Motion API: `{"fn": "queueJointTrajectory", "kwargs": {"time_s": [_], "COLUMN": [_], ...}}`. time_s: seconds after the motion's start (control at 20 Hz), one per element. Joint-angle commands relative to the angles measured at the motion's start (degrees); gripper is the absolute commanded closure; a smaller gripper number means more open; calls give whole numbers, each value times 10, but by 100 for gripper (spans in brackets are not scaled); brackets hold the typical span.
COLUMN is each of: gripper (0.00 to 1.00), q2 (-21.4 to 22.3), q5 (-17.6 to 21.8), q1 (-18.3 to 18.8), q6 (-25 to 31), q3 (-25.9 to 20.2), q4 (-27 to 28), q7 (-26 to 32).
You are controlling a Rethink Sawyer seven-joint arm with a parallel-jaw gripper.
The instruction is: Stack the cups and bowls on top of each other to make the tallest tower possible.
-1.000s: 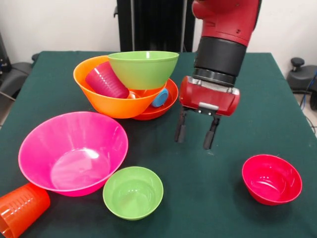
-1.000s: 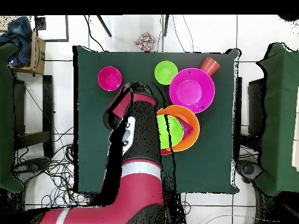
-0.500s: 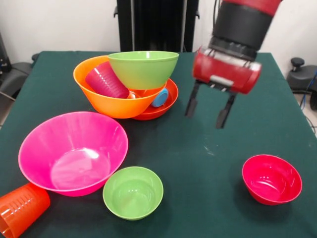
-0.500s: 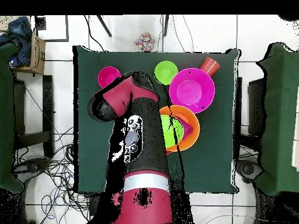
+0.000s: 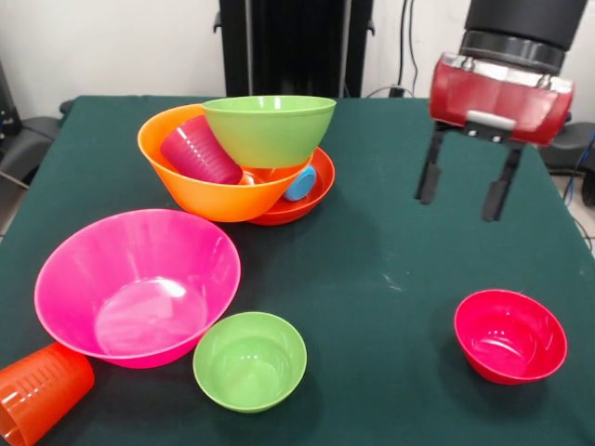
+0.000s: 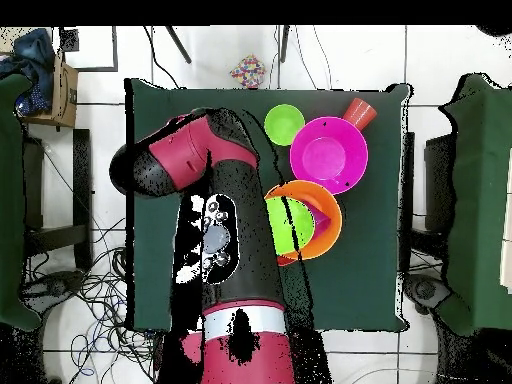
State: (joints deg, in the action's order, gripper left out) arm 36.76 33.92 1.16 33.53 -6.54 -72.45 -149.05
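Observation:
The tower stands at the back left: a shallow red-orange bowl carries a large orange bowl, which holds a medium lime green bowl and a tilted purple cup. A blue cup lies against the pile's right side. My gripper hangs open and empty at the right, high above the table and just left of the small crimson bowl. A large pink bowl, a small lime green bowl and a toppled orange cup sit at the front left. From overhead my arm hides the crimson bowl.
The dark green table has bare cloth between the tower and the crimson bowl. A black stand rises behind the table. Overhead, other green-covered tables flank the table and cables lie on the floor.
My gripper has risen and swung away from the tower toward the right of the front view, staying open. Overhead, the arm now covers the crimson bowl. No bowl or cup has moved.

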Motion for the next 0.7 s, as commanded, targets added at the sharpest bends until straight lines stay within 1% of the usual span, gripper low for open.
{"fn": "queueJointTrajectory", "kwargs": {"time_s": [0.05,0.2,0.35,0.45,0.6,0.7], "gripper": [0,0,0,0,0,0], "q2": [-8,-11,-16,-19,-26,-32], "q5": [-24,-38,-44,-41,-41,-34], "q1": [38,45,39,33,33,33], "q6": [43,65,83,86,94,91], "q3": [-109,-133,-141,-143,-153,-158], "q4": [-45,-55,-51,-48,-50,-51], "q7": [177,192,188,181,185,187]}}
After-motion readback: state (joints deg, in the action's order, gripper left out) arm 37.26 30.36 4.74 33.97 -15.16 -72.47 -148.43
